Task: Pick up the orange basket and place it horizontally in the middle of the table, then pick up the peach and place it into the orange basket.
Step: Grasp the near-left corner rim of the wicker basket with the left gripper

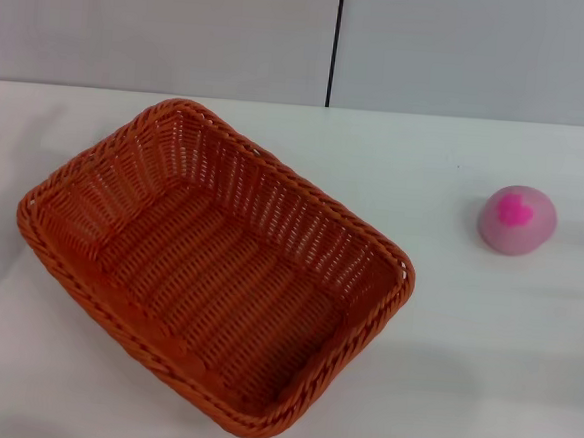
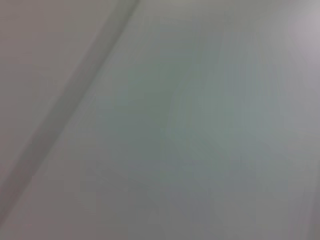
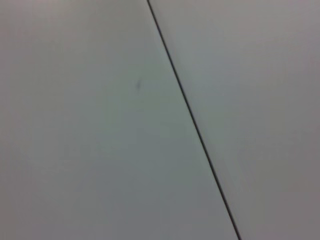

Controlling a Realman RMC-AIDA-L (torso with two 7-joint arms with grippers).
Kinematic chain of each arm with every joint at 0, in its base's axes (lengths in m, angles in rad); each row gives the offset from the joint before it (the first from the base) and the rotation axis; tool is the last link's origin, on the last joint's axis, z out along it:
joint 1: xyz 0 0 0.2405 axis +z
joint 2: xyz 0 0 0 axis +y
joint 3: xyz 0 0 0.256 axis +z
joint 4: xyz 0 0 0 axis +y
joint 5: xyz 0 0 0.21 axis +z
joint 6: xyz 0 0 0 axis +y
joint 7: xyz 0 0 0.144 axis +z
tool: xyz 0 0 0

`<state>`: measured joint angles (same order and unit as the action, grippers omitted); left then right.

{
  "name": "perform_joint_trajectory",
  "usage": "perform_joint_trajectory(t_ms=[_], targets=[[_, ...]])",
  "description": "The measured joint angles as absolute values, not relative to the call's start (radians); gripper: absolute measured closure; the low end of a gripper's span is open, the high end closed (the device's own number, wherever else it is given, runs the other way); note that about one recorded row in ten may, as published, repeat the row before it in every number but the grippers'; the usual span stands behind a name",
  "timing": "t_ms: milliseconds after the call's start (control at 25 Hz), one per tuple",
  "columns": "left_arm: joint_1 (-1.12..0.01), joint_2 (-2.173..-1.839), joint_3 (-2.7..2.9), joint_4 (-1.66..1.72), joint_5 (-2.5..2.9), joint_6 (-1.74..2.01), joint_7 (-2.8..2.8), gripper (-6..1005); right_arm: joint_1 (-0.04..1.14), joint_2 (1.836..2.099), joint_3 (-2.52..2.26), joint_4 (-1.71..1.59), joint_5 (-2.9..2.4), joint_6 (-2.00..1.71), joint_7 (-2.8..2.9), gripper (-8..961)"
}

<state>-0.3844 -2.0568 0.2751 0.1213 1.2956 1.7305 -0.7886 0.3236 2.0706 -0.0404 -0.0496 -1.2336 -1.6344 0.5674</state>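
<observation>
- We see the orange basket [image 1: 208, 273] resting upright on the table [image 1: 482, 363], left of centre in the head view, its long axis running diagonally from far left to near right.
- Its near corner lies close to the table's near edge; its far corner stops short of the back edge, where the wall [image 1: 165, 30] rises.
- The basket holds nothing.
- The peach [image 1: 516, 220] sits on the table's right side, well apart from the basket, magenta patch up.
- Bare tabletop lies between basket and peach, and all around the peach.
- No gripper shows in any view, so we cannot tell either hand's state.
- The wrist views show only pale flat surface: a dark thin seam [image 3: 192, 120] crosses the right one, a soft grey band [image 2: 65, 110] the left.
</observation>
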Motion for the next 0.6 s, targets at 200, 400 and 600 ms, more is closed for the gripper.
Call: perform_joint_trajectory(t_ms=[200,400,600], targets=[[-0.393,-2.041,0.49,0.511,1.433,1.628,-1.179,193,0.326,2.07,-0.041,-0.107,-1.313,-1.606,0.647,382],[-0.409,-2.008,0.565,0.719,1.567,1.589,-1.466,196,0.328,2.069,-0.041,-0.115,-1.321,-1.593,0.661,381],[-0.465,-2.0,0.6,0.976,1.828,1.583,-1.734,198,0.328,2.069,-0.041,-0.115,-1.323,-1.576,0.663,381]])
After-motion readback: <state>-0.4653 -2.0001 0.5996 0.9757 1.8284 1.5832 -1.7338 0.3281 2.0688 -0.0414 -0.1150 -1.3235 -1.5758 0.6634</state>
